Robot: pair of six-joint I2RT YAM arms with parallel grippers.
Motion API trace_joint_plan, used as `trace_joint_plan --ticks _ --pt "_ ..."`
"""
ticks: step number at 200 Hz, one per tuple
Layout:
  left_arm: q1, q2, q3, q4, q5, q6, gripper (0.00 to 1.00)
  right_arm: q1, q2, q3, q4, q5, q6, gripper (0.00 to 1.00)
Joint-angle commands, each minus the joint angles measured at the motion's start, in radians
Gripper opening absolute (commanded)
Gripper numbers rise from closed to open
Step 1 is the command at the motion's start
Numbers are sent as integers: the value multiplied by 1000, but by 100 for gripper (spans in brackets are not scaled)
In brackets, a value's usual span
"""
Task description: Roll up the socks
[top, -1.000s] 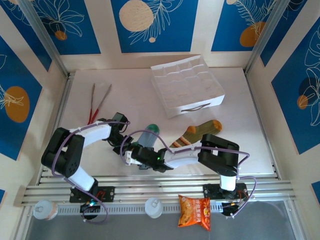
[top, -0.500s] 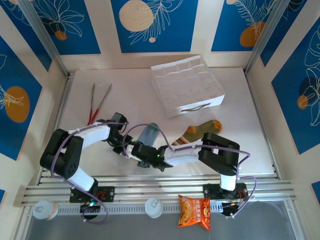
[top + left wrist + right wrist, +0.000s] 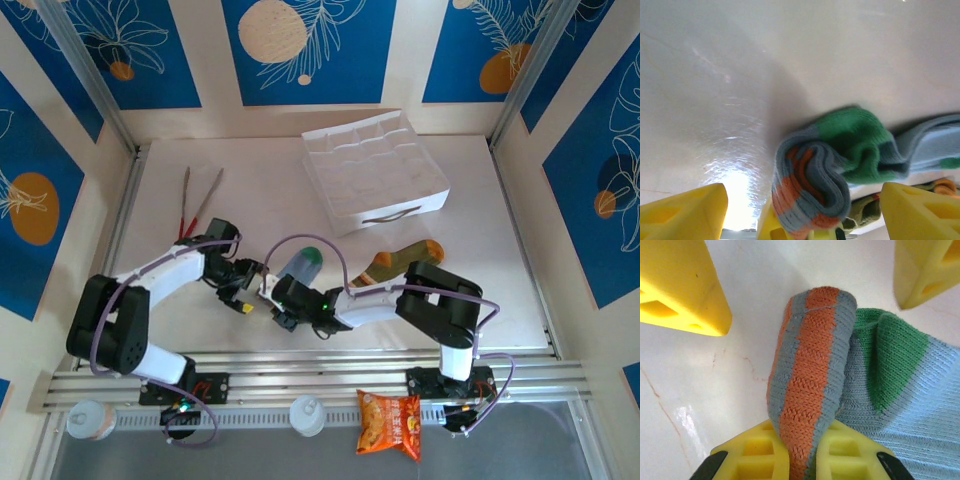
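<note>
The grey sock (image 3: 810, 370) is soft knit cloth, matt, with coarse ribs across its orange-banded cuff and a finer knit in the green toe. The olive sock (image 3: 405, 258) is the same matt knit. The desk (image 3: 740, 90) is white, smooth and glossy, with a bright glare on it and thin reddish hairline marks. The fingers (image 3: 682, 212) of the left hand (image 3: 800, 205) and those of the right hand (image 3: 802, 445) are yellow plastic, smooth and dull. Near the desk's far edge, the divided tray (image 3: 375, 170) is white and matt; whether cloth or card I cannot tell. Along the near edge run pale brushed metal rails (image 3: 300, 378), and beside them lies a shiny foil snack packet (image 3: 390, 424).
</note>
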Motion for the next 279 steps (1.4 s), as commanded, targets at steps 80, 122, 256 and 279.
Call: trace_joint_plan --ticks 80,122,256,279 --pt "14 -148 -66 25 -3 99 61 -170 246 -190 -114 -508 234 0" --pt "13 -166 -116 55 9 139 51 -226 300 -153 -154 -582 252 0" --pt "-35 103 -172 4 -98 205 23 -309 316 38 -354 -623 160 7" --pt "-42 143 -149 -85 -128 217 7 -283 219 31 -318 -577 53 27"
